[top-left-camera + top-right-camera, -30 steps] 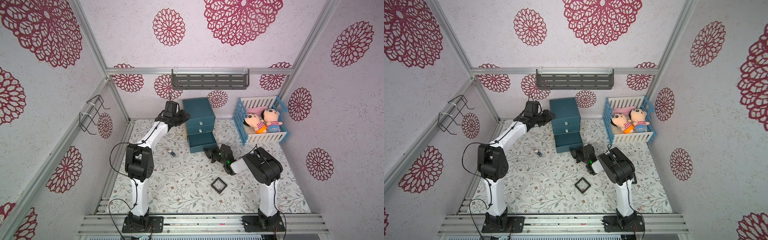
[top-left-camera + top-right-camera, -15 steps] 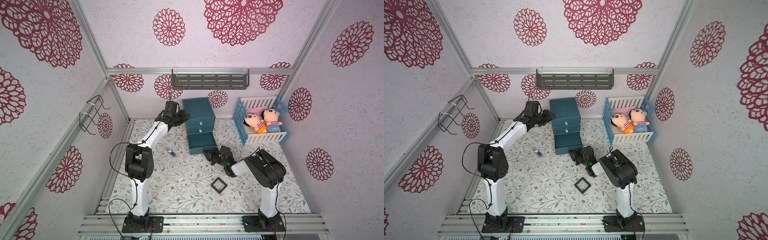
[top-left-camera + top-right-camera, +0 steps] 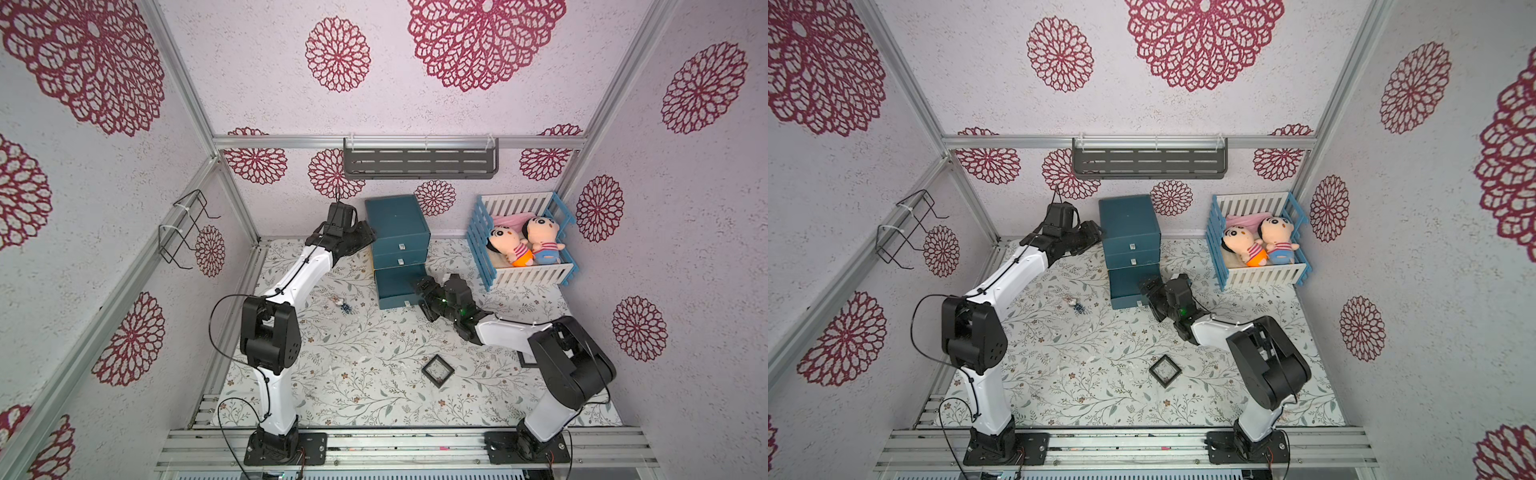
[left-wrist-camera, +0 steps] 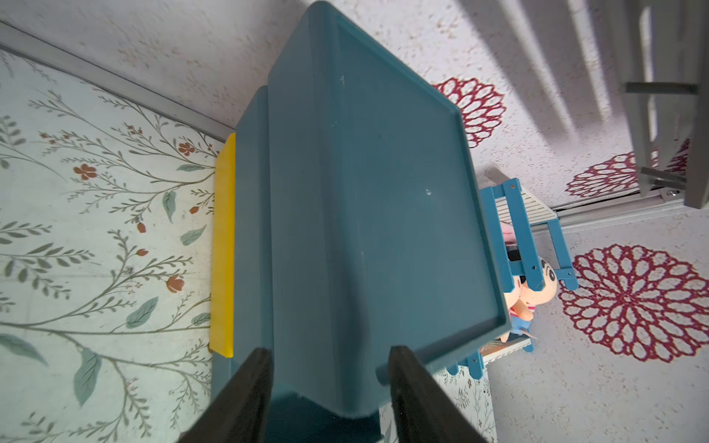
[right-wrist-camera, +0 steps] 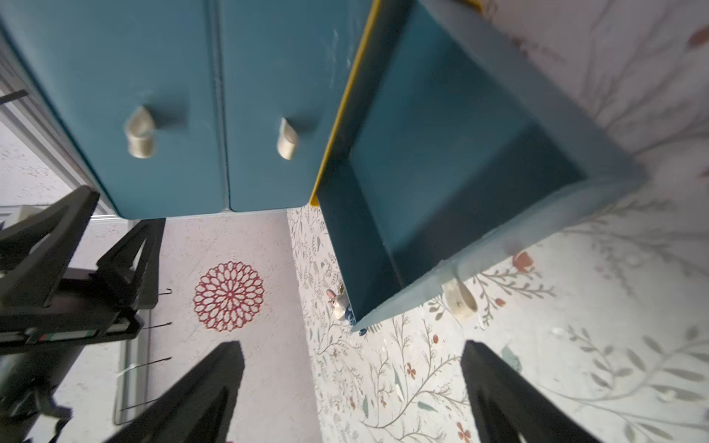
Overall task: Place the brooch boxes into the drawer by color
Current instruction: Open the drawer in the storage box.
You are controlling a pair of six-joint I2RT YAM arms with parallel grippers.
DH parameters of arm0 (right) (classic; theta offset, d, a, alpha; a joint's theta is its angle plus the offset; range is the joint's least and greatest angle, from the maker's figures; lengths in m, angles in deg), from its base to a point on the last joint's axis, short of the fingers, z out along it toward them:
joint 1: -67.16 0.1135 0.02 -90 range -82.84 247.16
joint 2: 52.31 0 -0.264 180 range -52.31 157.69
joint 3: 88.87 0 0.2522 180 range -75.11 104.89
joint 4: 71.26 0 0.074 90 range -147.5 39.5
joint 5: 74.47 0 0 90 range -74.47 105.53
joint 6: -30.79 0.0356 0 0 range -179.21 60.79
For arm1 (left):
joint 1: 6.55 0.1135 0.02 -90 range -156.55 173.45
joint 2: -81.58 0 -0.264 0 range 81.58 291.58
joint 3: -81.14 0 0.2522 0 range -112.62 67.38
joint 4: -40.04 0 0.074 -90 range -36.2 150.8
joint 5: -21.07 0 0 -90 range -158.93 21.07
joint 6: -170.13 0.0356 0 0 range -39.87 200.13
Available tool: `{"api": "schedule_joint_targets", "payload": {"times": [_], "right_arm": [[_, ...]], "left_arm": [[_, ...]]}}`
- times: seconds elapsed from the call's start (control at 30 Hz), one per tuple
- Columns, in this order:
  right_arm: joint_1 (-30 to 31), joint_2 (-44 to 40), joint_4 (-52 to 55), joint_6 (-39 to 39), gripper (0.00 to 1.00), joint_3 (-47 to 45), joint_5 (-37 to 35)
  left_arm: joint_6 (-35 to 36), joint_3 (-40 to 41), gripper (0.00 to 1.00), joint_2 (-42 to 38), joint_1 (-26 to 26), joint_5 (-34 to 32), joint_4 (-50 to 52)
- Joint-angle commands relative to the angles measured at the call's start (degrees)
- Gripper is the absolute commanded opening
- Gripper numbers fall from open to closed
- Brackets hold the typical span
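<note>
The drawer [image 3: 397,226] [image 3: 1128,224] [image 4: 368,199] is a teal chest at the back wall. Its bottom drawer [image 3: 394,286] [image 5: 441,134] is pulled out and looks empty. My right gripper [image 3: 428,296] [image 3: 1154,296] [image 5: 351,345] hangs open just in front of that drawer's clear pull [image 5: 458,295], holding nothing. My left gripper [image 3: 365,240] [image 3: 1094,237] [image 4: 330,353] straddles the chest's upper left corner, fingers against it. One black brooch box [image 3: 437,371] [image 3: 1165,371] lies on the floor in front. A yellow edge [image 4: 222,249] [image 5: 345,96] shows low along the chest's left side.
A blue-and-white crib [image 3: 525,274] [image 3: 1262,276] with two dolls stands right of the chest. A small trinket [image 3: 343,306] [image 3: 1077,306] lies on the floor left of the open drawer. A grey shelf [image 3: 419,160] hangs on the back wall, a wire rack [image 3: 183,228] on the left wall.
My right gripper has gone from shut to wide open at the bottom drawer's front. The left arm has stayed at the chest's corner.
</note>
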Motion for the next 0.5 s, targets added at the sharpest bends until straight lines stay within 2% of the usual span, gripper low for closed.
{"api": "schedule_joint_targets", "payload": {"times": [0.0,0.13,0.23,0.33,0.47], "right_arm": [[0.23,-6.63,13.62,-15.63,0.99,1.89,-5.87],[2.16,-10.98,28.46,-33.53,0.99,6.04,-12.18],[5.68,-14.4,36.4,-43.95,0.99,8.02,-17.66],[9.0,-17.2,41.42,-51.59,0.99,8.46,-18.97],[12.08,-17.97,48.53,-58.53,0.99,7.84,-16.67]], "left_arm": [[2.49,3.51,0.56,-7.14,-1.45,-3.14,0.6],[4.72,12.88,0.55,-15.42,-3.4,-4.75,0.54],[7.8,20.37,0.55,-22.41,-5.57,-5.11,0.5],[11.2,28.33,0.54,-29.87,-8.94,-5.91,0.36],[10.48,39.51,0.54,-40.63,-12.04,-5.02,-0.26]]}}
